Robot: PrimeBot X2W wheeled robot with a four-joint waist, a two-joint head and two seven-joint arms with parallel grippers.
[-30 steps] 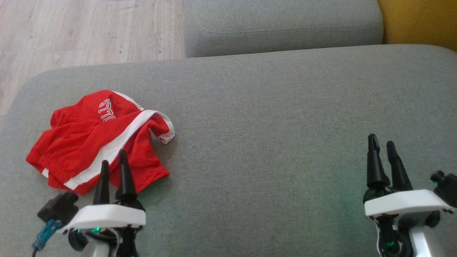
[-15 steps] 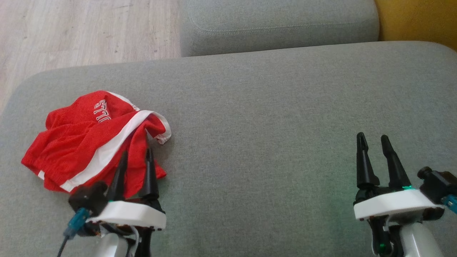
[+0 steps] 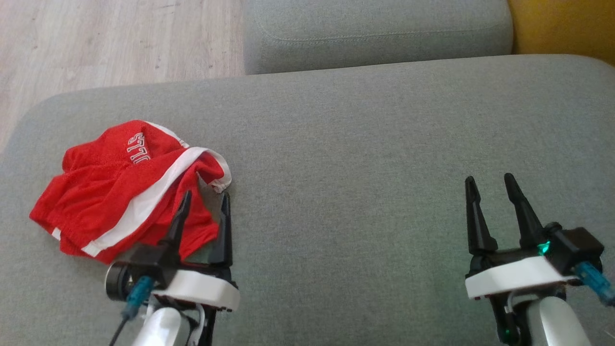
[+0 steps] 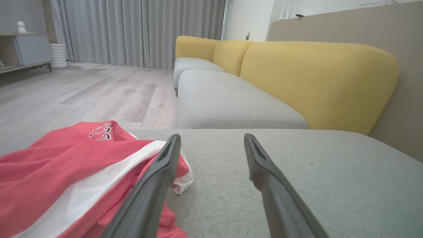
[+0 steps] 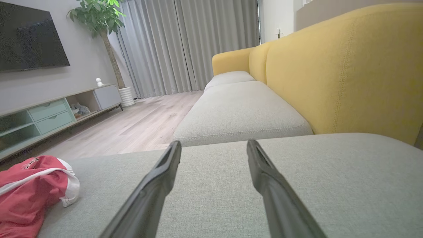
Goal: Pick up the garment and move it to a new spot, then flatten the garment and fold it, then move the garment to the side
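Note:
A crumpled red garment [image 3: 115,187] with a white stripe and white lettering lies on the left of the grey sofa cushion [image 3: 365,158]. It also fills the lower left of the left wrist view as the same red garment [image 4: 59,175], and sits at the far left in the right wrist view as the red garment [image 5: 29,188]. My left gripper [image 3: 205,197] is open over the garment's right edge, one finger above the cloth and one above bare cushion. My right gripper [image 3: 489,181] is open at the lower right, far from the garment, nothing between its fingers.
A second grey seat cushion [image 3: 375,33] adjoins at the back, with the yellow backrest [image 3: 562,29] at the right. Wooden floor [image 3: 110,43] lies beyond the cushion's left and far edges. A TV cabinet [image 5: 49,112] and a potted plant [image 5: 102,19] stand across the room.
My left gripper has moved right and forward to the garment's right edge, and its fingers are still wide open. My right gripper has shifted slightly left and is still wide open. The garment has not moved.

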